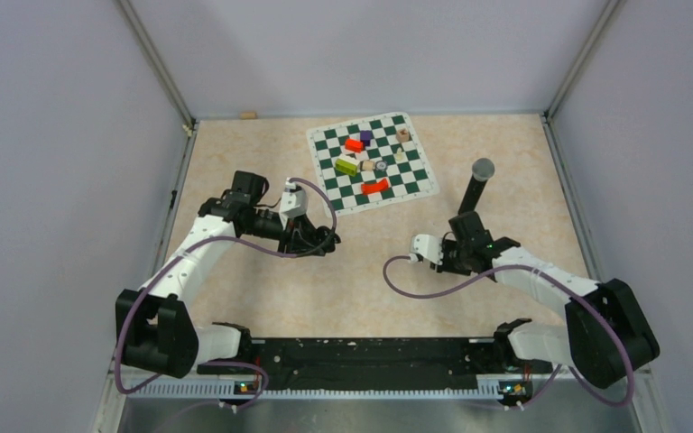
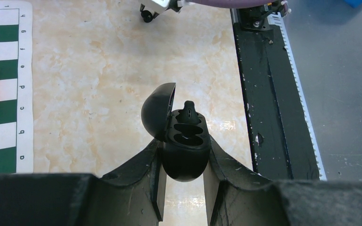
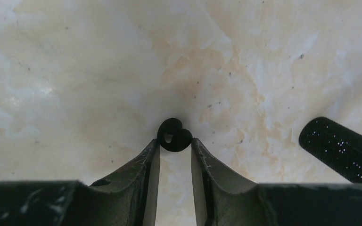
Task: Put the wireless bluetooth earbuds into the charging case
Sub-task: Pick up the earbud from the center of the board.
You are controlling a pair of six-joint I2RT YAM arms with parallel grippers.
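Observation:
My left gripper [image 2: 184, 188] is shut on the black charging case [image 2: 185, 157] and holds it above the table with its lid [image 2: 158, 110] open to the left. Two hollow slots show inside, and a small black piece [image 2: 188, 109] sticks up at the case's far end. In the top view this gripper [image 1: 318, 240] is left of centre. My right gripper [image 3: 175, 147] is shut on a black earbud [image 3: 173, 134], pinched at the fingertips just above the table. In the top view it [image 1: 454, 255] points down.
A green-and-white chessboard mat [image 1: 415, 188] at the back carries several coloured blocks [image 1: 354, 144] and small pieces. A black microphone with a grey head [image 1: 475, 188] stands just behind my right gripper; its glittery handle [image 3: 341, 150] shows at the right. The black base rail [image 2: 268, 94] runs along the near edge.

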